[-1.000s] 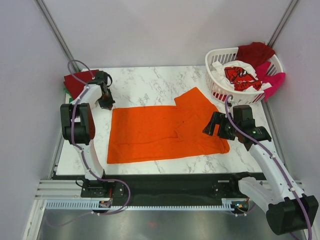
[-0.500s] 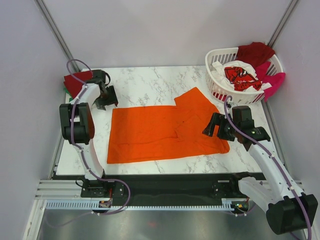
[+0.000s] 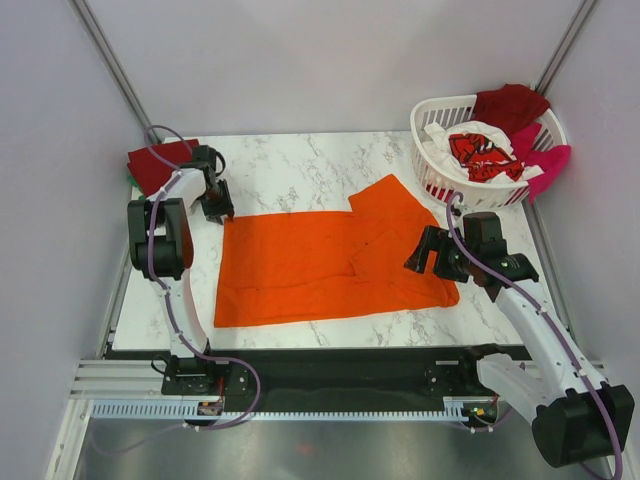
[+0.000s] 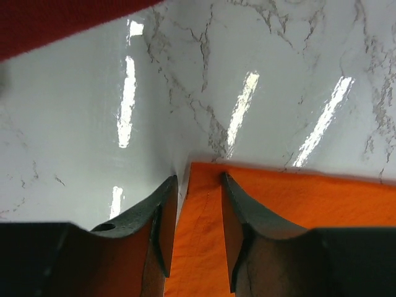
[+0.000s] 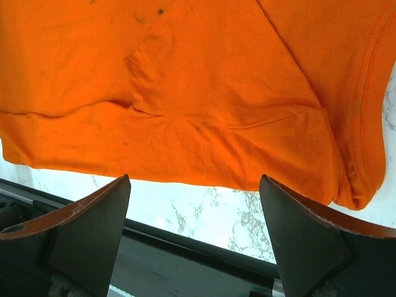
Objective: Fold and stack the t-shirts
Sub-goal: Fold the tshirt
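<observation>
The bright orange t-shirt (image 3: 330,262) lies spread flat on the marble table, one sleeve folded in at its right. My left gripper (image 3: 217,210) is at the shirt's back left corner. In the left wrist view its fingers (image 4: 162,210) straddle that orange corner (image 4: 199,247) with a narrow gap, and the cloth lies flat between them. My right gripper (image 3: 425,255) hovers wide open over the shirt's near right part (image 5: 216,80); in its own view the gripper (image 5: 195,179) holds nothing. A folded dark red t-shirt (image 3: 155,165) lies at the back left, also seen as a red strip (image 4: 49,18).
A white slatted laundry basket (image 3: 440,112) stands at the back right. It holds a white shirt with red print (image 3: 480,152), a dark red one (image 3: 510,103) and a magenta one (image 3: 548,160). The table's near edge (image 5: 185,241) is in sight in the right wrist view.
My left gripper has swung back and down onto the orange shirt's back left corner, its fingers now partly open around it. The right arm has barely moved.
</observation>
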`<state>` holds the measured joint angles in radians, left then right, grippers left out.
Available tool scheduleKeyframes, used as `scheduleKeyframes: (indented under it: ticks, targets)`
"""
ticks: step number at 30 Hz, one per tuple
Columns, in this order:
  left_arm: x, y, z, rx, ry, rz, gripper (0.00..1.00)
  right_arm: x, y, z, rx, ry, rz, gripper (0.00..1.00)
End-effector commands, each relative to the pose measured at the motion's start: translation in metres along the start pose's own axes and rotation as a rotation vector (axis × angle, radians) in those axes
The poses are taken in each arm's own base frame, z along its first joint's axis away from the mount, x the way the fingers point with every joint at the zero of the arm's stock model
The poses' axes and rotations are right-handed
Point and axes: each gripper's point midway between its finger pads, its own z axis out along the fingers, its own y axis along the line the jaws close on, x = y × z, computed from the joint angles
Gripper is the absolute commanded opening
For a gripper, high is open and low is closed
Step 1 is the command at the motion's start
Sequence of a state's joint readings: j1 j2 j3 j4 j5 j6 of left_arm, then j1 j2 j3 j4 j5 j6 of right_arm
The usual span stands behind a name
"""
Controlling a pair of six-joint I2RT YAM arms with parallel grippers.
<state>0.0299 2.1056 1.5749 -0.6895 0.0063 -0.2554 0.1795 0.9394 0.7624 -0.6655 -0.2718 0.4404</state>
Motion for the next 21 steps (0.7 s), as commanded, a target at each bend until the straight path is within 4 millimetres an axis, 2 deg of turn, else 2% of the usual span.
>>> scheduleKeyframes:
  ticks: [1, 3, 4, 5, 6, 8, 9, 11, 13, 16, 18, 19, 20, 21]
  targets:
    - [-0.007, -0.012, 0.012, 0.028, -0.016, 0.044, 0.40, -0.005, 0.000, 0.002, -0.004, -0.023, -0.009, 0.94]
    - [-0.006, -0.014, 0.015, 0.041, -0.008, 0.048, 0.20, -0.006, 0.001, 0.002, -0.005, -0.026, -0.012, 0.93]
    - [-0.007, -0.017, 0.014, 0.050, -0.010, 0.051, 0.05, -0.006, 0.001, 0.002, -0.006, -0.025, -0.012, 0.93]
    - [-0.006, -0.017, 0.015, 0.055, -0.007, 0.053, 0.02, -0.005, 0.001, 0.003, -0.005, -0.020, -0.010, 0.93]
    - [-0.008, -0.018, 0.010, 0.058, -0.017, 0.056, 0.02, -0.005, 0.001, 0.003, -0.005, -0.020, -0.010, 0.93]
    - [-0.008, -0.008, 0.002, 0.010, -0.031, 0.053, 0.02, -0.005, 0.001, 0.005, -0.009, -0.017, -0.010, 0.94]
    - [-0.013, -0.005, -0.012, -0.013, -0.060, 0.056, 0.02, -0.005, 0.002, 0.005, -0.016, -0.017, -0.011, 0.94]
    - [-0.007, 0.006, -0.024, -0.064, -0.042, 0.064, 0.02, -0.009, 0.008, 0.007, -0.040, -0.018, -0.007, 0.95]
    - [-0.010, 0.016, -0.041, -0.119, -0.059, 0.075, 0.02, -0.015, 0.014, 0.008, -0.058, -0.027, 0.012, 0.95]
    - [-0.006, 0.020, -0.054, -0.134, -0.055, 0.072, 0.02, -0.035, 0.021, 0.017, -0.065, -0.064, 0.031, 0.95]
    - [0.000, 0.022, -0.057, -0.143, -0.037, 0.066, 0.02, -0.057, 0.026, 0.028, -0.035, -0.084, 0.033, 0.95]
    - [0.002, 0.026, -0.061, -0.162, -0.040, 0.065, 0.02, -0.058, 0.025, 0.044, -0.003, -0.042, 0.028, 0.96]
    - [0.003, 0.034, -0.063, -0.207, -0.048, 0.063, 0.02, -0.081, 0.038, 0.044, -0.008, -0.080, 0.009, 0.95]
    - [0.005, 0.037, -0.065, -0.221, -0.051, 0.061, 0.02, -0.089, 0.043, 0.051, 0.001, -0.083, -0.003, 0.95]
